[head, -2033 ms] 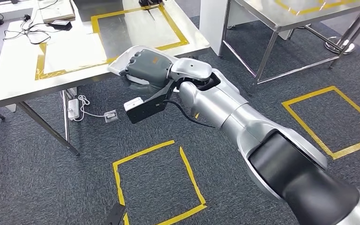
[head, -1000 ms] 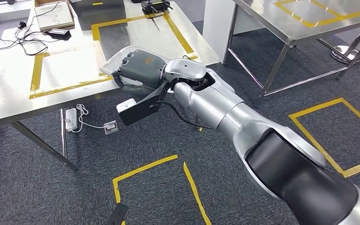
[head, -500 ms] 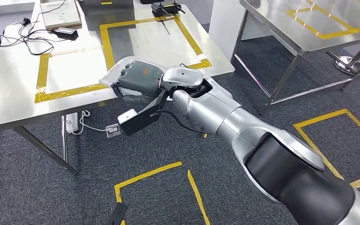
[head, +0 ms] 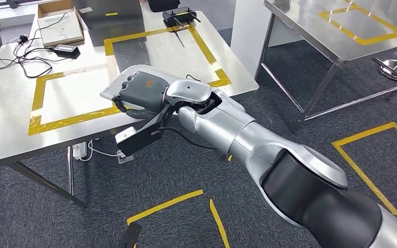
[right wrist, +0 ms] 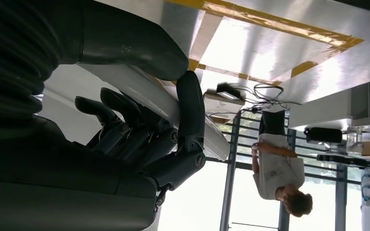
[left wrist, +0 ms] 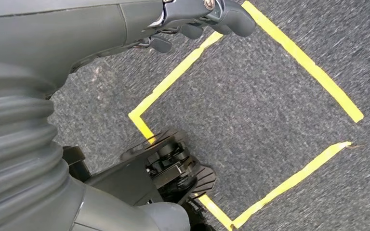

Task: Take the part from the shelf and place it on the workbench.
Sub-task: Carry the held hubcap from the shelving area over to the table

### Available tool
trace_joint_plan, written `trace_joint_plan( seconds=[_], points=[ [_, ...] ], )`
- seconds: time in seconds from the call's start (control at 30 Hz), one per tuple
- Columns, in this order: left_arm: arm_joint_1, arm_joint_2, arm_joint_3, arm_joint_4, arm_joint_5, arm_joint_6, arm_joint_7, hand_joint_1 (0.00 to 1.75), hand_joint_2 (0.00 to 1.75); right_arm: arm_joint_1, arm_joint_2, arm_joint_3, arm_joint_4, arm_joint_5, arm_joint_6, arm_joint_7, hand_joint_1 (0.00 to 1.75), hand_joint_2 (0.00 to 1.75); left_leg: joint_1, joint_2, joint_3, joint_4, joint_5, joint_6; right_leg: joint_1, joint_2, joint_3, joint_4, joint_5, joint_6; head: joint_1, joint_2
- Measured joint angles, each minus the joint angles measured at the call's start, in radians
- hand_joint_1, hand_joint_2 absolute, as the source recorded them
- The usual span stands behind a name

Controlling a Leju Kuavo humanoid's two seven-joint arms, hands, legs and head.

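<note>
Part: white flat part (head: 115, 82) is sitting clamped in the right hand's curled fingers, over the workbench's near edge.
Workbench: steel workbench (head: 10, 129) with yellow tape is lying just under and beyond the hand.
Right hand: right hand (head: 140, 92) is gripping the part, thumb on one face.
Left hand: left hand (left wrist: 192, 19) is hanging over grey carpet, fingers curled on nothing.

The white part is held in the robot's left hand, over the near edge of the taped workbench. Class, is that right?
Not quite: the right hand grips the white part, as the head view shows. It is indeed over the near edge of the taped workbench.
</note>
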Motion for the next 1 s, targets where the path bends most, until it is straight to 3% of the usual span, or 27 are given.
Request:
trace_joint_plan(
  seconds=[0.07, 0.1, 0.13, 0.17, 0.27, 0.33, 0.4, 0.43, 0.47, 0.5, 0.6, 0.63, 0.67, 0.73, 0.8, 0.87, 0.93, 0.97, 1.0],
  points=[
    [0.002, 0.000, 0.000, 0.001, 0.000, 0.000, -0.001, 0.00, 1.75, -0.007, 0.014, 0.003, 0.032, 0.001, -0.018, 0.015, 1.75, 1.75, 0.005, 0.004, 0.017, -0.128, 0.110, -0.004, -0.003, 0.000, 0.021, 0.012, -0.028, 0.009, -0.002, 0.000],
    [0.002, 0.000, 0.000, 0.002, 0.000, 0.000, -0.001, 0.00, 1.75, -0.012, 0.022, 0.004, 0.050, -0.001, -0.025, 0.021, 1.75, 1.75, 0.007, 0.005, 0.027, -0.177, 0.151, 0.000, -0.003, 0.002, 0.026, 0.017, -0.040, 0.015, -0.003, 0.000],
    [0.002, -0.001, 0.000, 0.003, 0.000, 0.000, -0.001, 0.00, 1.75, -0.016, 0.027, 0.004, 0.066, -0.003, -0.031, 0.027, 1.75, 1.75, 0.008, 0.006, 0.031, -0.208, 0.179, 0.007, -0.002, 0.003, 0.028, 0.020, -0.052, 0.022, -0.004, 0.000],
    [0.003, -0.002, 0.000, 0.004, 0.000, 0.000, -0.002, 0.00, 1.75, -0.020, 0.031, 0.004, 0.080, -0.005, -0.035, 0.031, 1.75, 1.75, 0.009, 0.006, 0.032, -0.219, 0.184, 0.016, 0.000, 0.004, 0.031, 0.025, -0.059, 0.028, -0.004, 0.000],
    [0.002, -0.006, 0.000, 0.003, 0.000, -0.001, -0.002, 0.00, 1.75, -0.032, 0.034, 0.003, 0.106, -0.009, -0.045, 0.043, 1.75, 1.75, 0.011, 0.003, 0.049, -0.216, 0.173, 0.039, -0.001, 0.003, 0.018, 0.066, -0.059, 0.044, 0.001, 0.000],
    [-0.001, -0.007, -0.001, 0.002, -0.001, -0.001, -0.002, 0.00, 1.75, -0.038, 0.034, 0.002, 0.124, -0.010, -0.049, 0.049, 1.75, 1.75, 0.012, 0.003, 0.065, -0.217, 0.161, 0.049, -0.005, -0.001, -0.048, 0.171, -0.063, 0.054, 0.003, 0.000],
    [-0.001, -0.007, -0.001, 0.002, -0.001, -0.001, -0.002, 0.00, 1.75, -0.037, 0.033, 0.002, 0.142, -0.011, -0.051, 0.052, 1.75, 1.75, 0.011, 0.002, 0.081, -0.217, 0.143, 0.054, -0.007, -0.004, -0.138, 0.287, -0.109, 0.060, 0.004, 0.000],
    [-0.001, -0.008, -0.001, 0.002, -0.001, -0.001, -0.002, 0.00, 1.75, -0.035, 0.032, 0.002, 0.148, -0.011, -0.051, 0.052, 1.75, 1.75, 0.010, 0.001, 0.091, -0.217, 0.134, 0.055, -0.008, -0.004, -0.171, 0.315, -0.131, 0.061, 0.004, 0.000],
    [0.000, -0.008, -0.001, 0.002, -0.001, -0.001, -0.002, 0.00, 1.75, -0.033, 0.030, 0.002, 0.154, -0.011, -0.051, 0.053, 1.75, 1.75, 0.009, 0.000, 0.102, -0.217, 0.125, 0.055, -0.007, -0.005, -0.188, 0.311, -0.135, 0.059, 0.004, 0.000],
    [0.000, -0.008, -0.001, 0.002, -0.001, -0.001, -0.001, 0.00, 1.75, -0.033, 0.029, 0.002, 0.159, -0.011, -0.051, 0.055, 1.75, 1.75, 0.008, -0.002, 0.115, -0.217, 0.115, 0.055, -0.006, -0.005, -0.189, 0.275, -0.114, 0.055, 0.005, 0.000],
    [-0.002, -0.010, -0.002, 0.003, -0.003, -0.003, -0.001, 0.00, 1.75, -0.039, 0.024, 0.001, 0.173, -0.009, -0.052, 0.080, 1.75, 1.75, 0.002, -0.004, 0.150, -0.217, 0.085, 0.048, 0.005, -0.004, -0.140, 0.080, 0.031, 0.030, 0.005, 0.000],
    [-0.003, -0.012, -0.003, 0.003, -0.004, -0.004, 0.000, 0.00, 1.75, -0.040, 0.021, -0.001, 0.179, -0.008, -0.052, 0.091, 1.75, 1.75, 0.000, -0.005, 0.158, -0.220, 0.076, 0.043, 0.010, -0.002, -0.126, 0.036, 0.062, 0.024, 0.005, 0.000],
    [-0.004, -0.014, -0.005, 0.003, -0.005, -0.005, 0.000, 0.00, 1.75, -0.042, 0.017, -0.003, 0.186, -0.007, -0.050, 0.103, 1.75, 1.75, -0.002, -0.007, 0.165, -0.217, 0.071, 0.038, 0.012, -0.001, -0.116, 0.011, 0.074, 0.019, 0.005, 0.000],
    [-0.004, -0.017, -0.007, 0.003, -0.007, -0.006, 0.000, 0.00, 1.75, -0.045, 0.008, -0.007, 0.197, -0.005, -0.048, 0.125, 1.75, 1.75, -0.004, -0.009, 0.175, -0.213, 0.066, 0.028, 0.010, 0.001, -0.096, -0.001, 0.069, 0.012, 0.006, 0.000],
    [-0.005, -0.017, -0.008, 0.002, -0.009, -0.006, -0.001, 0.00, 1.75, -0.051, -0.003, -0.012, 0.212, -0.004, -0.047, 0.150, 1.75, 1.75, -0.003, -0.005, 0.161, -0.170, 0.060, 0.019, 0.006, 0.000, -0.072, -0.004, 0.062, 0.001, 0.005, 0.000],
    [-0.005, -0.017, -0.008, 0.002, -0.010, -0.006, -0.003, 0.00, 1.75, -0.055, -0.013, -0.020, 0.230, -0.003, -0.046, 0.173, 1.75, 1.75, -0.002, 0.000, 0.102, -0.070, 0.032, 0.011, 0.005, 0.001, -0.052, -0.005, 0.048, -0.007, 0.005, 0.000],
    [-0.003, -0.016, -0.008, 0.002, -0.010, -0.006, -0.003, 0.00, 1.75, -0.052, -0.024, -0.027, 0.249, 0.001, -0.041, 0.192, 1.75, 1.75, 0.000, 0.001, 0.027, 0.023, -0.012, 0.005, 0.005, 0.004, -0.036, -0.003, 0.031, -0.009, 0.005, 0.000],
    [-0.001, -0.015, -0.008, 0.002, -0.009, -0.006, -0.003, 0.00, 1.75, -0.049, -0.031, -0.029, 0.258, 0.003, -0.038, 0.200, 1.75, 1.75, 0.000, 0.001, 0.004, 0.034, -0.020, 0.003, 0.005, 0.005, -0.028, -0.001, 0.022, -0.007, 0.005, 0.000],
    [0.000, -0.015, -0.008, 0.002, -0.007, -0.006, -0.003, 0.00, 1.75, -0.047, -0.037, -0.032, 0.265, 0.005, -0.035, 0.207, 1.75, 1.75, 0.000, 0.002, -0.004, 0.013, -0.007, 0.003, 0.004, 0.006, -0.018, 0.002, 0.011, -0.006, 0.005, 0.000]
  ],
)
